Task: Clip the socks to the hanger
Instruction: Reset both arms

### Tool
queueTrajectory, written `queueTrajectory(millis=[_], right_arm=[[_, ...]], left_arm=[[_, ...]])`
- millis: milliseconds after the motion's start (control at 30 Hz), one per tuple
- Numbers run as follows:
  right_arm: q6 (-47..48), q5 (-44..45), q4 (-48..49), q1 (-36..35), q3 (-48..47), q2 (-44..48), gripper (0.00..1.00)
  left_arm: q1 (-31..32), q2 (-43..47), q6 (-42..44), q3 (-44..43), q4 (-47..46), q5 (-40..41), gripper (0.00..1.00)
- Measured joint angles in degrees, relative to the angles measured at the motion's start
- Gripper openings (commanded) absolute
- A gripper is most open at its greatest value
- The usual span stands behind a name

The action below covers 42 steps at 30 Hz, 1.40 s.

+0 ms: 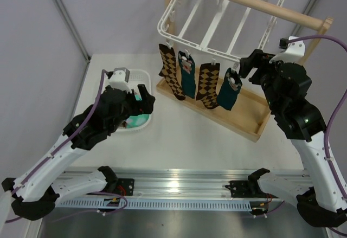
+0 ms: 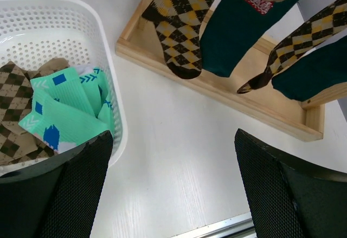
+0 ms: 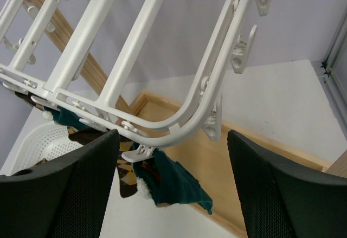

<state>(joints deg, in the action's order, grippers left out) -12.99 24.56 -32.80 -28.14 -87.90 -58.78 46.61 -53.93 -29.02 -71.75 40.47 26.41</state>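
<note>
The white grid hanger (image 1: pixel 217 18) hangs from a wooden rod. Four socks are clipped along its front edge: an argyle sock (image 1: pixel 169 69), a teal sock (image 1: pixel 187 76), a second argyle sock (image 1: pixel 207 84) and a second teal sock (image 1: pixel 229 90). More socks lie in the basket: mint green socks (image 2: pixel 68 113) on top of an argyle one (image 2: pixel 13 97). My left gripper (image 1: pixel 145 100) hovers open at the basket's right rim, nothing between its fingers (image 2: pixel 76 189). My right gripper (image 3: pixel 173 189) is open below the hanger's corner (image 3: pixel 184 125), close to the rightmost teal sock (image 3: pixel 176 182) and its clip (image 3: pixel 135 153).
The white mesh basket (image 1: pixel 142 76) sits at the left on the table. The wooden stand's tray base (image 1: pixel 246 121) lies under the hanging socks, its rod (image 1: pixel 260 4) above. An empty clip (image 3: pixel 214 120) dangles at the hanger's corner. A metal rail (image 1: pixel 179 186) runs along the near edge.
</note>
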Motion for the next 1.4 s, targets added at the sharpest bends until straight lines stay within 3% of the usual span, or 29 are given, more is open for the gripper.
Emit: queueTrajectory(millis=[600,967,1400], right_arm=[[-1.53,-2.62,1.81,4.39,-1.29,-3.72,0.81],[-3.54,-12.02,1.99,4.59,-0.79,-2.08,0.74],[-4.61,-14.51,3.23,-5.51,0.57,-0.44,0.66]], left_arm=[[-1.4,6.4,-0.09,6.51,0.2,-0.04,0.95],[-1.44,7.41,-0.09,7.23,0.15,-0.04,0.95],[-1.44,7.5,-0.09,7.3,-0.31,-1.16,0.95]])
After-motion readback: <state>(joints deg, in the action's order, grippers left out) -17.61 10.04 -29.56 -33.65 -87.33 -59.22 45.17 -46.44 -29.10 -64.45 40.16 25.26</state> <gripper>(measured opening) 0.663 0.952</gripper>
